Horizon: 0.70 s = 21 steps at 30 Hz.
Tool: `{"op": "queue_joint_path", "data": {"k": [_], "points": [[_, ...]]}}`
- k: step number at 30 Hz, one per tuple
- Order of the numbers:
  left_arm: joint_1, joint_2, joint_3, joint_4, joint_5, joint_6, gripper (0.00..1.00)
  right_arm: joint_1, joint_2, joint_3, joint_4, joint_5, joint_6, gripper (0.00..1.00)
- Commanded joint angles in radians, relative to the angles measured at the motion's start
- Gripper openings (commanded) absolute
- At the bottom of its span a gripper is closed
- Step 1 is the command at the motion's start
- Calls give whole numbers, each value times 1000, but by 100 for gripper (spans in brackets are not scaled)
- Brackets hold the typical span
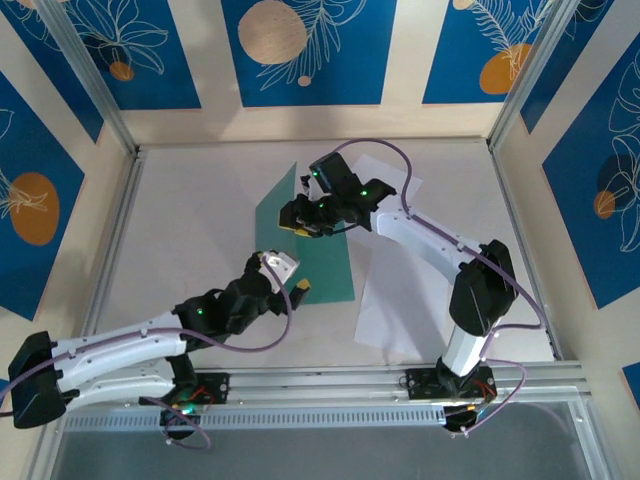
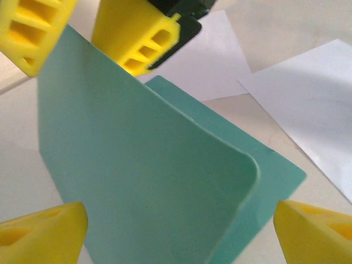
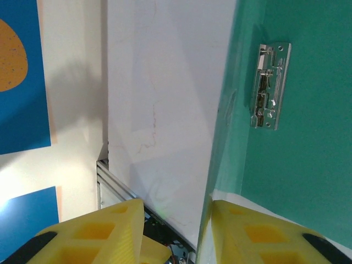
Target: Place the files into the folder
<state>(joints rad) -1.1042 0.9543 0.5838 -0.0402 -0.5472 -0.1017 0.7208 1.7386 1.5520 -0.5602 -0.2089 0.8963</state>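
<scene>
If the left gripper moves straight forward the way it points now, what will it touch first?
The left gripper would most likely meet the lifted cover of the thin teal-green paper folder first; depth is unclear.

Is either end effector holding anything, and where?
Nothing is clamped. The right end effector straddles the raised cover edge of the folder with jaws apart, the edge apparently against one finger. The left end effector is open, empty.
</scene>
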Motion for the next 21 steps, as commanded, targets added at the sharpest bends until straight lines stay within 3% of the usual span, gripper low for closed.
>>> {"op": "queue_joint_path", "data": {"k": [1,10,17,21], "points": [[-11,18,-13,74,-158,8,87,5,17,30,12,-44,22,39],[-11,38,-29,100,-256,-20,66,5,34,62,16,-58,24,42],[-11,35,-37,123,-313,-30,36,6,61,105,16,-69,24,43],[-10,29,-49,151,-346,-38,26,5,76,148,3,-63,13,46]]}}
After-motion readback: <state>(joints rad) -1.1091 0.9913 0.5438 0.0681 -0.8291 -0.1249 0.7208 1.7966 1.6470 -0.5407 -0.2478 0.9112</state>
